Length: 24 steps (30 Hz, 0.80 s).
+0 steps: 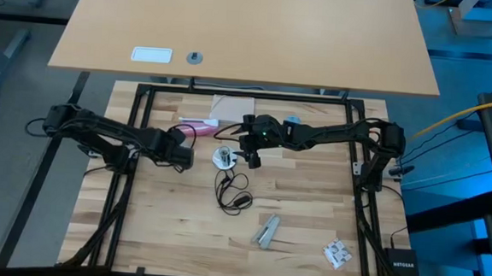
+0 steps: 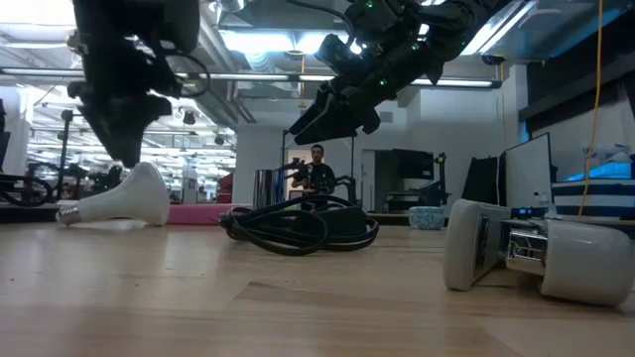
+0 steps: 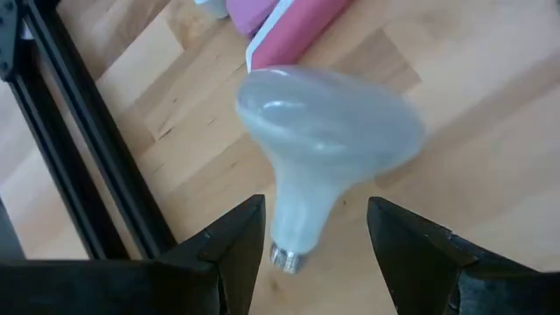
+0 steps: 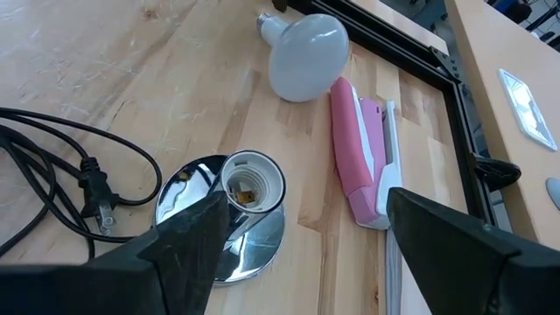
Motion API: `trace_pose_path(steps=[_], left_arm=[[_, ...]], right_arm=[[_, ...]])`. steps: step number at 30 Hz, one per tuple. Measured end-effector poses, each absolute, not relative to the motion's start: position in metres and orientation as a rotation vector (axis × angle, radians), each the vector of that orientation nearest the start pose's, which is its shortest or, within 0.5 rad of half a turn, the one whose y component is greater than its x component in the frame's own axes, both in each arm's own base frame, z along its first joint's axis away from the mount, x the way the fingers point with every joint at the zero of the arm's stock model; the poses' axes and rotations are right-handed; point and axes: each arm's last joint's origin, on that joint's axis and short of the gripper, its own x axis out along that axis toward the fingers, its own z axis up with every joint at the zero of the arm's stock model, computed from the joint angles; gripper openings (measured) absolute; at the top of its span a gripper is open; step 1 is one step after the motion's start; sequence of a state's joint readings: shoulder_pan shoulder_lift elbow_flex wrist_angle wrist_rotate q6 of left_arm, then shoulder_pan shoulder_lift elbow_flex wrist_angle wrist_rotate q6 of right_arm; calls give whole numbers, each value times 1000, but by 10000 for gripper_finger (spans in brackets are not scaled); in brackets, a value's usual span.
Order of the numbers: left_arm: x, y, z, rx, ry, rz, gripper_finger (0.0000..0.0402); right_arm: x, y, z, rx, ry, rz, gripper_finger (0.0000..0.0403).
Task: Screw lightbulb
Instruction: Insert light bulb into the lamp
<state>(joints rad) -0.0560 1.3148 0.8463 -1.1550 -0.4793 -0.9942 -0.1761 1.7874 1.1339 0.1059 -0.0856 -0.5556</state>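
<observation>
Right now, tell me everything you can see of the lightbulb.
The lightbulb is frosted white, a wide rounded globe tapering to a narrow neck that ends in a silvery threaded base. It looks like matte glass and intact. It lies on its side on the wooden table, not in the socket, close to a pink object. The left gripper is open with its fingers either side of the neck, not closed on it.

- A tan desk [image 1: 244, 31] stands beyond the work table.
- Ceiling lights [image 2: 268, 42] glow over an open lab.
- A person [image 2: 317, 171] stands far back.
- Monitors [image 2: 526, 174] at right.
</observation>
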Motion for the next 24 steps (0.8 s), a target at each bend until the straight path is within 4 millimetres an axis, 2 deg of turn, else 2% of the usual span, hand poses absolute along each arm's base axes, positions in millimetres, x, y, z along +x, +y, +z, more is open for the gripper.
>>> trace_pose_path(steps=[11, 18, 24], left_arm=[[180, 35, 184, -430, 1274, 1168, 194], [182, 47, 170, -447, 1290, 1035, 194], [196, 52, 164, -538, 1197, 846, 194]], right_arm=[[384, -66, 210, -470, 554, 66, 317], [384, -66, 209, -485, 554, 70, 317], [384, -66, 210, -494, 554, 72, 317]])
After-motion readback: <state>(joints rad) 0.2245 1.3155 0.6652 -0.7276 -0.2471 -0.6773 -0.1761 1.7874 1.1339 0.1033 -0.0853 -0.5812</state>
